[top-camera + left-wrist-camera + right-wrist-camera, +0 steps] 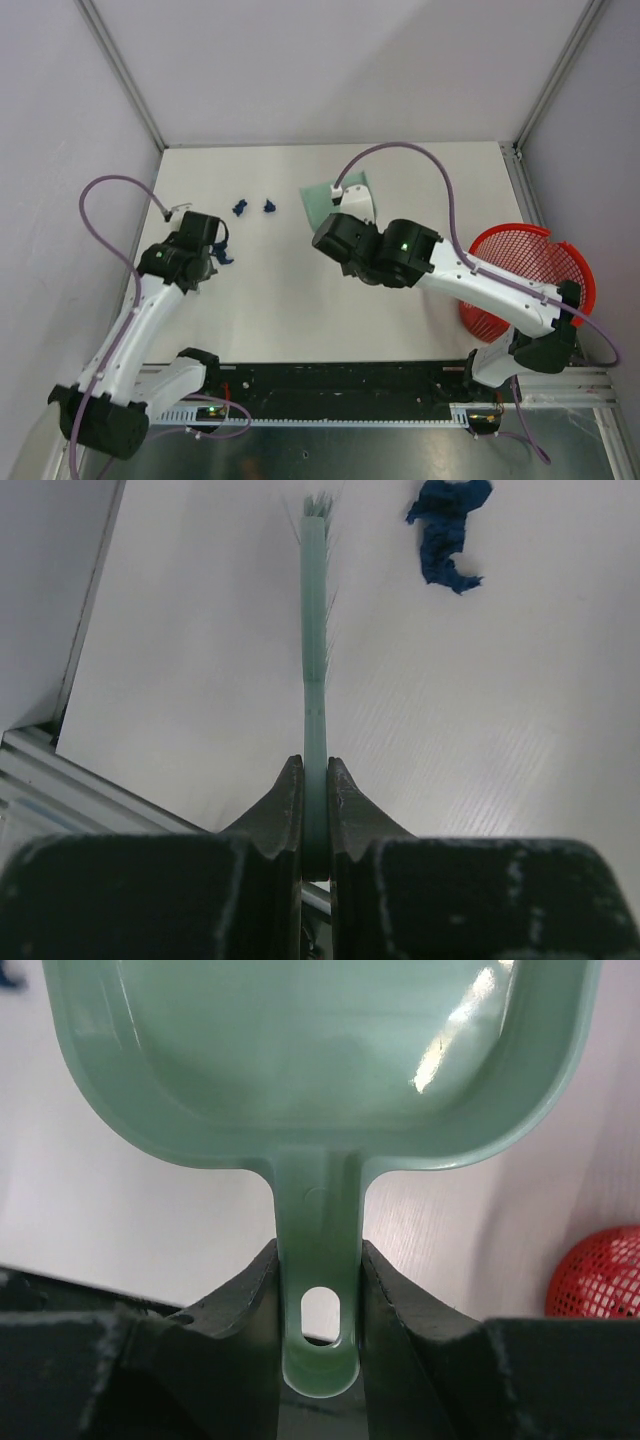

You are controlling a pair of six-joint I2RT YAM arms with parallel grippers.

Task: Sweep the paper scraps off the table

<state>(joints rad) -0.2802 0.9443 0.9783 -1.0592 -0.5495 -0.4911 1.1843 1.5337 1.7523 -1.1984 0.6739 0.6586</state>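
Left gripper (315,780) is clamped on the thin handle of the pale green brush (315,630) near the left edge of the table (300,310). The right gripper (320,1260) is closed on the handle of the green dustpan (320,1050), held by the far edge about mid-width. Paper scraps (240,207): two dark blue bits lie toward the far edge between brush and pan, a third sits just right of the bristles. Risk: the pan is well apart from that third bit, so a brisk stroke could flick the light paper past the pan, and the narrow handle may pivot in the jaws under side load.
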